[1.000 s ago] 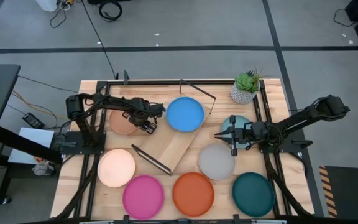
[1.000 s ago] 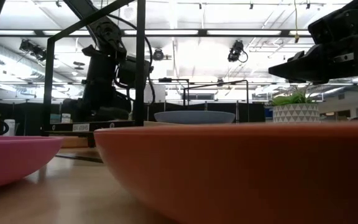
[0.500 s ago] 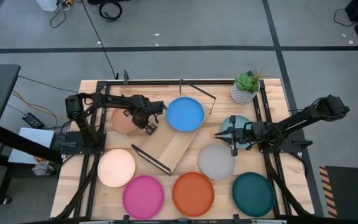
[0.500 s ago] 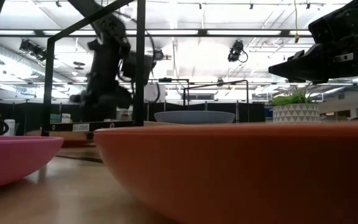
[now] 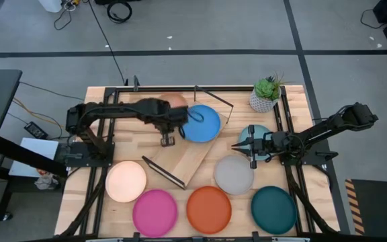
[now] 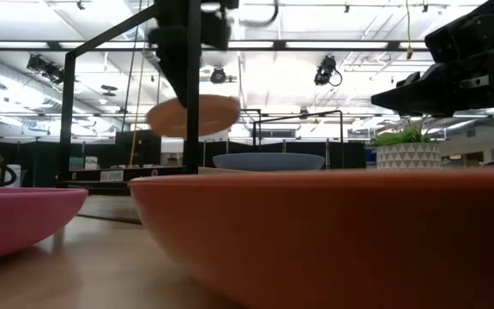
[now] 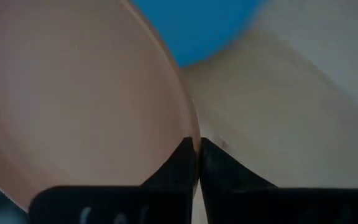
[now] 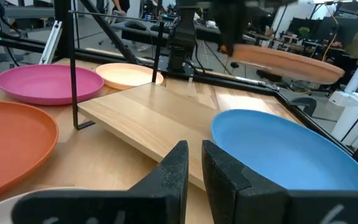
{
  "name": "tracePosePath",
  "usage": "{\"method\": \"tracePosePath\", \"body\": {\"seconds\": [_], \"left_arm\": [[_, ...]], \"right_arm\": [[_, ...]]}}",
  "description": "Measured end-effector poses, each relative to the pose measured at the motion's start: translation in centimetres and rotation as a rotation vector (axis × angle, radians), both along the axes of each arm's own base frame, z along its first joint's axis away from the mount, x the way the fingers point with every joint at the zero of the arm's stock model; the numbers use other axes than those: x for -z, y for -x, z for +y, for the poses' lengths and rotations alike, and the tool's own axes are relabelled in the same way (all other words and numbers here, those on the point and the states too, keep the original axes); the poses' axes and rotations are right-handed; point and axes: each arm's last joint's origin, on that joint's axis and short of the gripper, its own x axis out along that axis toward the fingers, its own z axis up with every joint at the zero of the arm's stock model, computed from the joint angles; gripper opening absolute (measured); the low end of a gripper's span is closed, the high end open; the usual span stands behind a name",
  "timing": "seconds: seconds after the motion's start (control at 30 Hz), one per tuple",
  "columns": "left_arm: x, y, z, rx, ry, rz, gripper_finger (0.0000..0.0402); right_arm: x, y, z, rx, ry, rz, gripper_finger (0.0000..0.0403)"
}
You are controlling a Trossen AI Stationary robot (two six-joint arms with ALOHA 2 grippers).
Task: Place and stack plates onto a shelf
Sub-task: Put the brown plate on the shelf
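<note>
The tan plate [image 6: 191,114] hangs in the air over the shelf's far end, with my left gripper [image 7: 197,144] shut on it; from above, the arm covers most of the plate [image 5: 173,101]. The shelf [image 5: 180,158] is a light board lying slantwise mid-table with black wire frames at its ends. A blue plate [image 5: 203,124] sits on its far right end. My right gripper [image 5: 236,145] hovers slightly open and empty beside the pale blue plate [image 5: 255,133]. My left gripper pinches the tan plate's rim [image 7: 190,121] between its two fingers, at the plate's near edge [image 8: 235,51]. The fingers come down from above. The plate is lifted clear and nearly level, reaching from the fingers toward the table's far edge.
On the table's near half lie cream [image 5: 126,181], pink [image 5: 155,212], orange [image 5: 209,210], grey [image 5: 234,175] and dark teal [image 5: 274,210] plates. A potted plant [image 5: 266,94] stands at the far right. Black frame posts rise along both sides.
My left gripper has shut on the tan plate's rim, lifted the plate clear of the table at the far left, and carried it up and rightward toward the shelf and the blue plate.
</note>
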Motion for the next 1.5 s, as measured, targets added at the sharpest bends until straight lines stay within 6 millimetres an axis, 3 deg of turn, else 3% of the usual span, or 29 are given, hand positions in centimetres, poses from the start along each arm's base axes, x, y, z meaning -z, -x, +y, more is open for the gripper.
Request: {"method": "tracePosePath", "body": {"seconds": [0.1, 0.2, 0.33, 0.6, 1.03, 1.5], "left_arm": [[0.4, -0.1, -2.3, 0.304, -0.053, 0.078, 0.0021], [1.6, 0.2, -4.4, 0.498, -0.075, 0.152, 0.002], [2.8, 0.8, -6.7, 0.599, -0.074, 0.203, 0.0016], [2.8, 1.0, -9.5, 0.699, -0.094, 0.183, 0.0015], [2.9, 0.8, -9.2, 0.703, 0.083, 0.139, 0.0014], [2.8, 0.7, -9.2, 0.61, 0.1, 0.11, 0.0027]], "right_arm": [[0.0, 0.0, 0.0, 0.0, -0.005, 0.002, 0.0053], [0.1, 0.0, 0.0, 0.0, -0.008, 0.01, 0.0053], [0.1, 0.0, 0.0, 0.001, -0.008, 0.009, 0.0053], [0.1, 0.0, 0.0, 0.001, -0.009, 0.005, 0.0053], [0.0, 0.0, 0.0, 0.0, -0.005, 0.001, 0.0053], [0.0, 0.0, 0.0, 0.001, -0.009, 0.001, 0.0053]]}}
